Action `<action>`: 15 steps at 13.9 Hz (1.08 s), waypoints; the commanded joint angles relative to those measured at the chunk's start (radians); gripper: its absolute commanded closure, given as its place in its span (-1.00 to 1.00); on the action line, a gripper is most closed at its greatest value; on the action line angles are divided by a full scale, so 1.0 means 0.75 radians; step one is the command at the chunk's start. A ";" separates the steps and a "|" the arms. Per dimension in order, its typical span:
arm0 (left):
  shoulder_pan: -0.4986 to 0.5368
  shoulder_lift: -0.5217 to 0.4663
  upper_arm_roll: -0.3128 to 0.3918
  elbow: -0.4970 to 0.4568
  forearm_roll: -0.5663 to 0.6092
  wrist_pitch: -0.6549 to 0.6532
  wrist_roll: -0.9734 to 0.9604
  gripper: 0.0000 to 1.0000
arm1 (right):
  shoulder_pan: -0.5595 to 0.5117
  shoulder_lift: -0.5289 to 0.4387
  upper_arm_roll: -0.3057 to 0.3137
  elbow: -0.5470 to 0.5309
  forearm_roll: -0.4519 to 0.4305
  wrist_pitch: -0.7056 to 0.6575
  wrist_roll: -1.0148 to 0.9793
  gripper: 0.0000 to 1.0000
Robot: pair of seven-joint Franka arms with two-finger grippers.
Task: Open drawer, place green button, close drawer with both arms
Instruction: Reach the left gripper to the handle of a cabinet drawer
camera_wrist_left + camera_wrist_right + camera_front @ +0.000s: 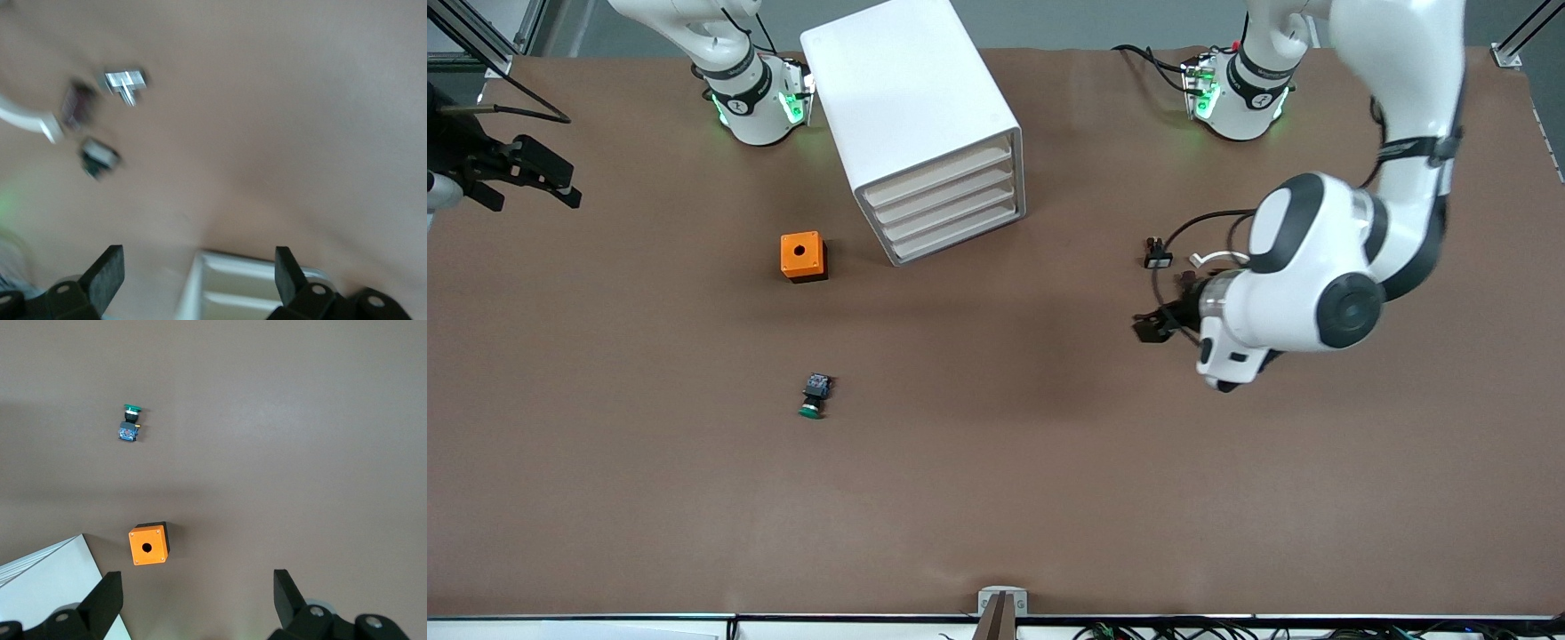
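Nearest the front camera lay the button [813, 396], on its side on the bare brown table [996, 498], green cap toward the camera and black body away from it. Nothing touched it. Farther from the camera, and well apart from the button, sat the orange box [804, 256] with its round hole facing up. Just beside the box, farther still, stood the white cabinet [920, 124], turned at an angle, its four drawers [951, 203] all pushed in.

The left gripper [1158, 325] hung high over the table toward the left arm's end, well apart from the cabinet; in the left wrist view its fingers [107, 275] stood spread wide with nothing between them. A small black-and-white part [1158, 259] lay on the table close by.

The right gripper [534, 173] waited in the air at the right arm's end of the table. In the right wrist view its fingers [105, 600] were parted and empty, with the orange box [148, 545] and button [130, 424] visible below.
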 commanded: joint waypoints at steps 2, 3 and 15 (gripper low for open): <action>-0.057 0.165 0.009 0.092 -0.242 -0.041 -0.456 -0.99 | 0.000 -0.026 -0.002 -0.021 -0.001 -0.002 0.016 -1.00; -0.071 0.204 0.009 0.094 -0.283 -0.041 -0.577 -0.99 | 0.000 -0.026 -0.002 -0.019 -0.001 -0.002 0.016 -1.00; -0.126 0.625 -0.113 0.112 -0.662 -0.130 -1.437 -0.99 | 0.000 -0.026 -0.002 -0.021 -0.001 -0.004 0.016 -1.00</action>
